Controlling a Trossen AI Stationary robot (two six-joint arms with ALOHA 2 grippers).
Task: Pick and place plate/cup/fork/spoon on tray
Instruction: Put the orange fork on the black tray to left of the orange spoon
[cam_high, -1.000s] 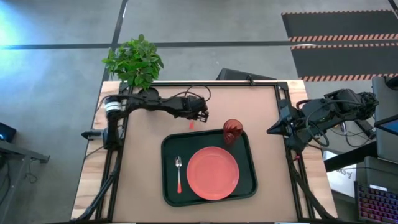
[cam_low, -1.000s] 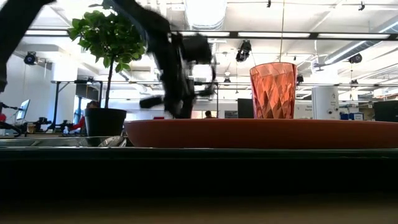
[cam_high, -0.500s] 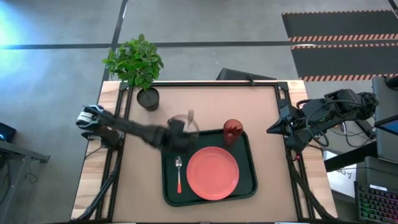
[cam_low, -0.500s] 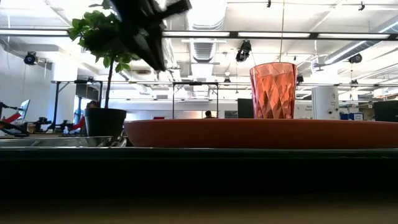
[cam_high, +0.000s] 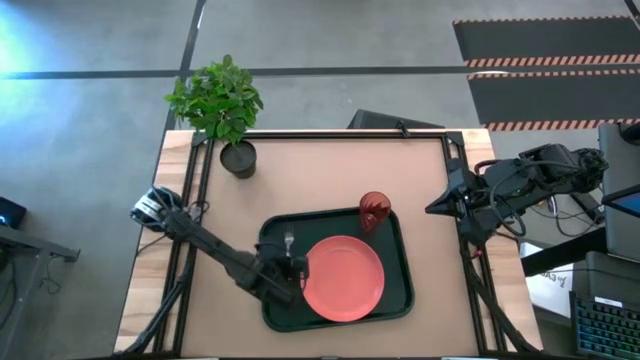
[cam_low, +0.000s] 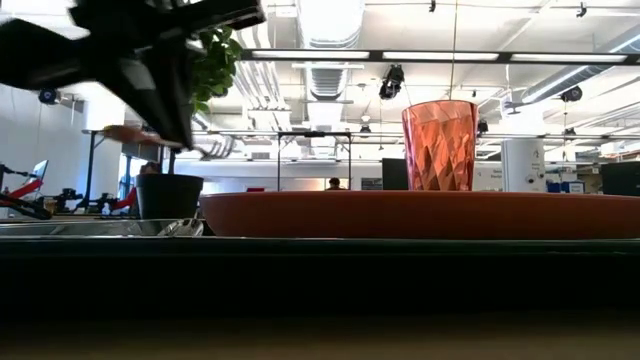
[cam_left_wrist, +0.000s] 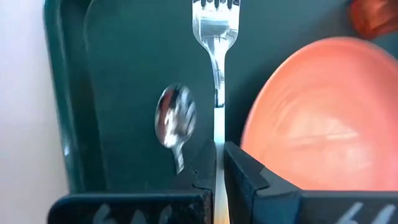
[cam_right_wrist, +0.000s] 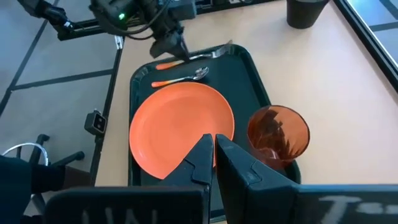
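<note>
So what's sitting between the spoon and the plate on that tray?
The fork, pinched in the left arm's fingers, hangs between the spoon and the plate, over the tray. The left wrist view shows it.
</note>
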